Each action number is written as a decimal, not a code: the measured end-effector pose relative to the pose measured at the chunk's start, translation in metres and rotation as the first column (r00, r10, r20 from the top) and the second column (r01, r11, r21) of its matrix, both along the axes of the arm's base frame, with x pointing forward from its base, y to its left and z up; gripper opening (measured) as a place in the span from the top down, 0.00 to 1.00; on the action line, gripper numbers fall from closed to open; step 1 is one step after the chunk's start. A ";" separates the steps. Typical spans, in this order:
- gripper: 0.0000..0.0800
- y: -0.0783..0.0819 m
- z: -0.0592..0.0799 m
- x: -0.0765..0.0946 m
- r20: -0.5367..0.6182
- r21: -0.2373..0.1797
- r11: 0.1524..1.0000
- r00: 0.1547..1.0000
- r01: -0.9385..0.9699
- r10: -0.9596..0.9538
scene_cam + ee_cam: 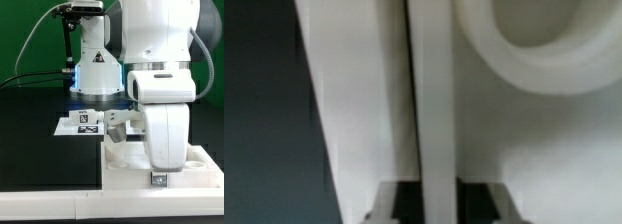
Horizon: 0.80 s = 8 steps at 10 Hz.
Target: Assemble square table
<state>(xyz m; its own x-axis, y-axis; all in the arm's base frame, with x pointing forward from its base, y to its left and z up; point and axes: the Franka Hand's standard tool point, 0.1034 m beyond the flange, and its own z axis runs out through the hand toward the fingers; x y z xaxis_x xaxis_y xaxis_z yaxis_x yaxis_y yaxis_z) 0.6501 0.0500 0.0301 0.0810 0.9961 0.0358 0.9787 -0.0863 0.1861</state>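
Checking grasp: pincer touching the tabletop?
Cannot tell. In the wrist view the tabletop runs toward the pincer, but contact is blurred; in the exterior view the arm hides it.

We see the exterior view brightly, evenly lit; the white arm [165, 60] is nearly washed out, and a blue glow shows at its base [97, 70]. Our wrist view is blurred throughout, low in contrast.

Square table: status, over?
Gripper at thin rim of square table slab, grip state unclear. Round corner socket close by. Arm blocks exterior view of grasp.
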 end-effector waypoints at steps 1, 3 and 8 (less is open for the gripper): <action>0.81 0.000 0.003 0.001 0.004 0.006 1.000 1.000 0.029 -0.029; 0.41 -0.003 0.026 -0.012 0.036 0.021 0.996 0.995 0.089 -0.090; 0.19 -0.004 0.050 -0.025 0.020 0.162 0.814 0.823 0.557 -0.568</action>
